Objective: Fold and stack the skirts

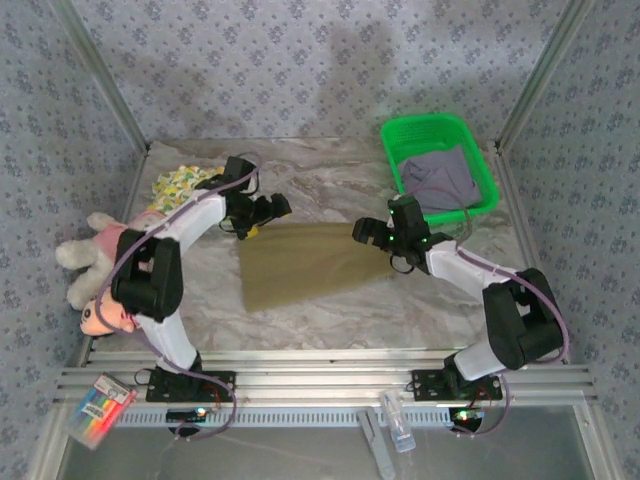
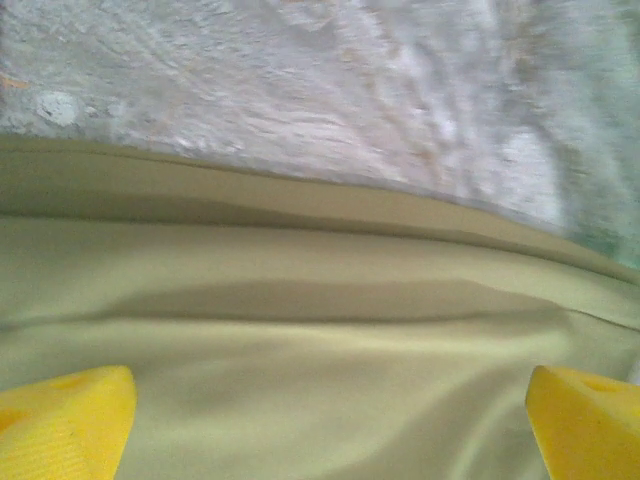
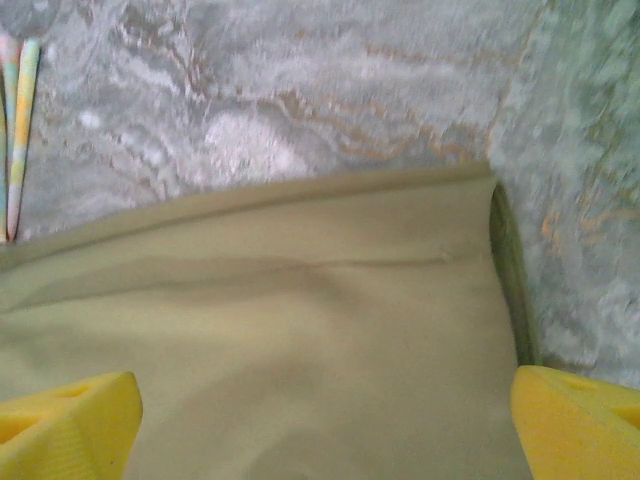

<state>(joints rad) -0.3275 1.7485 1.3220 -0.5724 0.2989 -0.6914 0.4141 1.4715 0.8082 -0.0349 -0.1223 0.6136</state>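
Facing the olive skirt (image 1: 305, 262), I had both arms positioned at its far edge. The skirt lay spread flat at the centre of the marble-patterned table (image 1: 330, 170).

1. My left gripper (image 1: 278, 208) sat at the skirt's far left corner. In the left wrist view, its jaws stood wide apart, with one yellow fingertip (image 2: 60, 425) in each lower corner of the picture and olive cloth (image 2: 300, 350) between them. Nothing was clamped.
2. My right gripper (image 1: 360, 232) sat at the skirt's far right corner. In the right wrist view, its jaws were likewise spread, with yellow fingertips (image 3: 65, 425) to either side and the skirt's corner (image 3: 280, 330) between them. Nothing was clamped.
3. The lavender skirt (image 1: 440, 178) lay inside the green basket (image 1: 430, 122) at the far right.
4. The floral skirt (image 1: 185, 182) lay bunched at the far left, behind my left arm.
5. A pink plush toy (image 1: 100, 260) lay at the left edge of the table.
6. A pack of coloured markers (image 1: 97, 408) lay near my left base. Its print was too small to read.
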